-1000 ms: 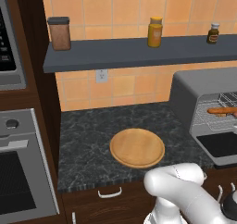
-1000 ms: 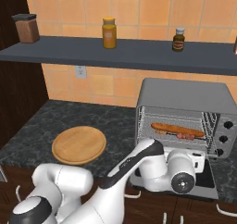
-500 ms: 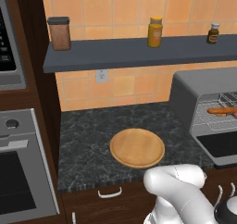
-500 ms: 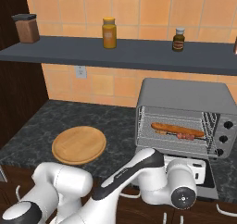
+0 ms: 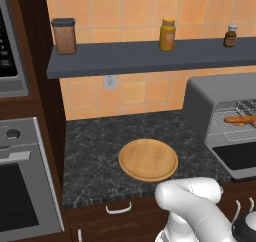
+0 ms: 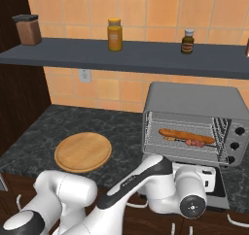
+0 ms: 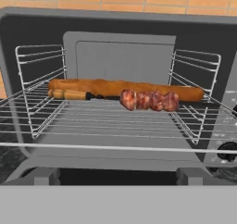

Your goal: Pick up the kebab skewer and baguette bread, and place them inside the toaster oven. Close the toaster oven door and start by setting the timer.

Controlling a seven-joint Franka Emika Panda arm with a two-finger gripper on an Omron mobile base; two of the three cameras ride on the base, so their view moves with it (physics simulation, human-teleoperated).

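Note:
The toaster oven [image 6: 194, 100] stands at the right of the counter, with its door [image 5: 241, 157] folded down flat in front. On the wire rack inside lies the baguette bread [image 7: 125, 86], lengthwise. The kebab skewer [image 7: 148, 100] rests just in front of it, its meat chunks toward the right. Both also show in the right base view, baguette [image 6: 185, 135] behind skewer [image 6: 194, 143]. My gripper [image 6: 208, 176] hovers low over the open door, facing the oven mouth, open and holding nothing. Its fingertips are hidden.
A round wooden board [image 6: 82, 151] lies on the dark counter left of the toaster oven. Three knobs [image 6: 238, 131] run down the oven's right side. Jars [image 6: 115, 34] stand on the shelf above. A built-in oven [image 5: 22, 186] is at the far left.
My wrist has sunk lower in front of the toaster oven. The baguette and skewer have stayed put on the rack, and the door is still down.

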